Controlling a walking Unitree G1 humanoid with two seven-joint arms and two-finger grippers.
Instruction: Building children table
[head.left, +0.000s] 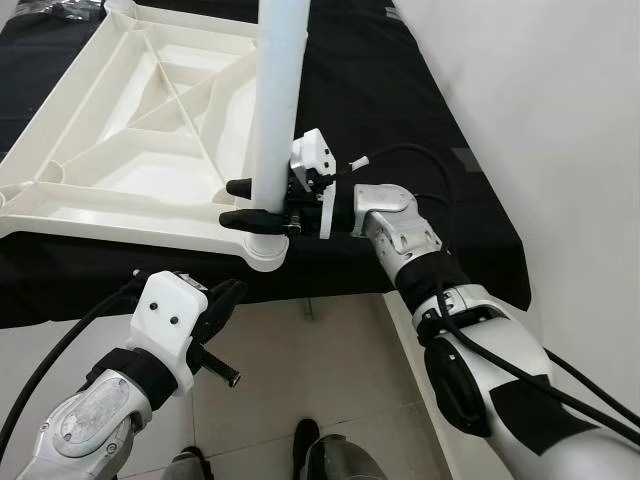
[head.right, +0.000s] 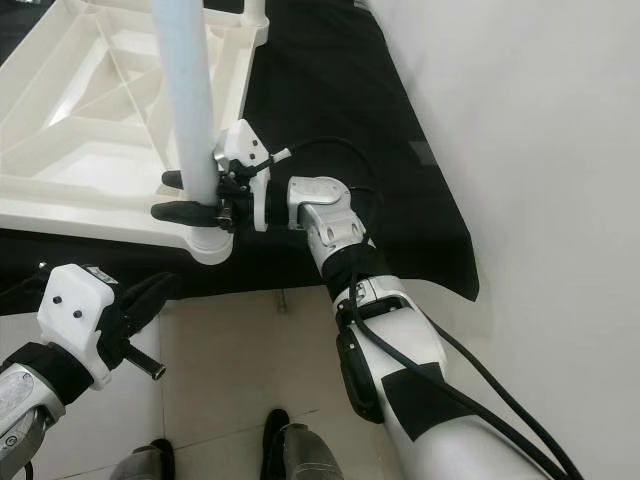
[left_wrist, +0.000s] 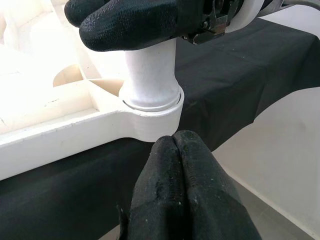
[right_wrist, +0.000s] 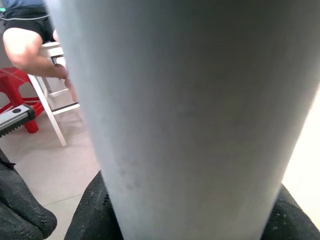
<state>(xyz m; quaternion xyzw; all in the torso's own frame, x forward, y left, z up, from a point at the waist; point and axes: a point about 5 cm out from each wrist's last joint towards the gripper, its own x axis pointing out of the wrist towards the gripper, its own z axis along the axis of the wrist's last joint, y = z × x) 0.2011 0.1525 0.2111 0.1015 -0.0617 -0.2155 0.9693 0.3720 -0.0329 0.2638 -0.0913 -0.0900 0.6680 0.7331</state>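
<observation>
The white plastic table top (head.left: 130, 215) lies underside up on a black cloth. A white leg (head.left: 277, 100) stands upright in its near corner socket (head.left: 265, 255). My right gripper (head.left: 236, 203) is shut on the leg just above the socket, one black finger on each side. In the right wrist view the leg (right_wrist: 185, 115) sits between the fingers (right_wrist: 25, 215). My left gripper (head.left: 232, 295) hangs below the table edge, apart from the socket. Its fingers (left_wrist: 175, 165) are pressed together and hold nothing.
The black cloth (head.left: 400, 90) hangs over the front edge of the surface. A white wall (head.left: 560, 120) runs close on the right, with tiled floor (head.left: 330, 370) below. Past the leg, a person (right_wrist: 25, 47) sits by a white stool and a red stool (right_wrist: 17, 90).
</observation>
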